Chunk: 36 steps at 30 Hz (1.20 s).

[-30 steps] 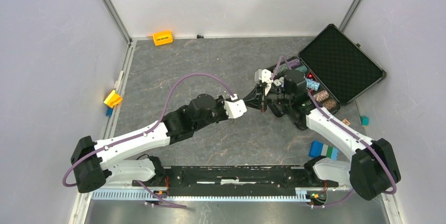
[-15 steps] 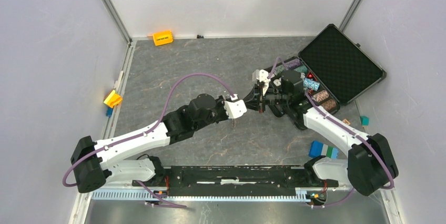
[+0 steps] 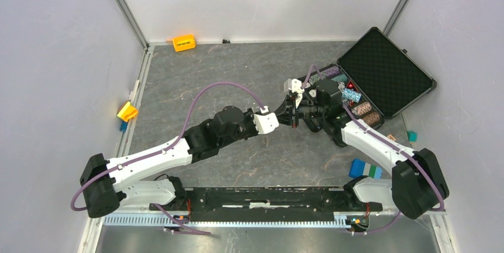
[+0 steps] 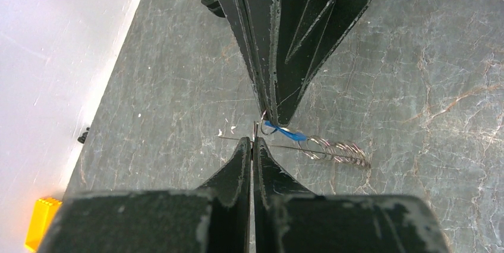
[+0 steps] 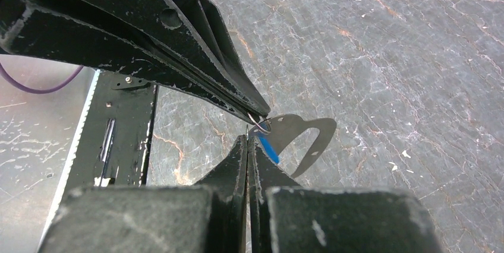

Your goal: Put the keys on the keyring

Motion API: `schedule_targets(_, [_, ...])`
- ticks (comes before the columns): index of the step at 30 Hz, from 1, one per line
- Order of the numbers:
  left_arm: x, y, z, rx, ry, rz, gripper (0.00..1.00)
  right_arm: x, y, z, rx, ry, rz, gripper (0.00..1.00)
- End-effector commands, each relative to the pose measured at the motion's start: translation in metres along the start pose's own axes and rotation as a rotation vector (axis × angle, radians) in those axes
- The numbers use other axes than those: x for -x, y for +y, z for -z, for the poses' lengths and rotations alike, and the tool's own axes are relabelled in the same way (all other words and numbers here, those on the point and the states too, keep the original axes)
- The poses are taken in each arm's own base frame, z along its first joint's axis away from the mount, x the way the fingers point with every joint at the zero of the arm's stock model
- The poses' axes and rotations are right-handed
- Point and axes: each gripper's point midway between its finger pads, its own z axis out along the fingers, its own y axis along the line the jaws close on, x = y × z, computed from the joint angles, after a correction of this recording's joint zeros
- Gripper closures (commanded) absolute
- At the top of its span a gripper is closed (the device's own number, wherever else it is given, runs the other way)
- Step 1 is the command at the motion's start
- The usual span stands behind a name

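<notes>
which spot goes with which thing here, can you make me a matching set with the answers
Things:
1. orange block
2. open black case
3. blue and green block
4. yellow piece

Places:
a. against the left wall
b. at the foot of the back wall
c. far right corner of the table
d. beside the right arm's base

Pairs: 1-b, 2-c, 3-d, 4-a
</notes>
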Motion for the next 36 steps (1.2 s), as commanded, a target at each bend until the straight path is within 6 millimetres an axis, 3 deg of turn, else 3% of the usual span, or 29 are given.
schedule_targets(1, [0.0229, 0.0087, 0.0043, 0.022, -0.076, 0.046, 0.98, 0.0095, -0.0004, -0.0026, 0.008, -0.021, 0.026, 1.00])
schedule_targets(19, [0.0245, 0.0047, 0.0081, -0.001, -0.088, 0.046, 0.98, 0.0063, -0.0074, -0.0032, -0.022, -0.007, 0.022, 1.00])
schedule_targets(36, [0.0217, 0.0031, 0.0053, -0.007, -0.075, 0.043, 0.98, 0.0120, 0.0020, -0.0041, 0.021, -0.018, 0.040, 1.00])
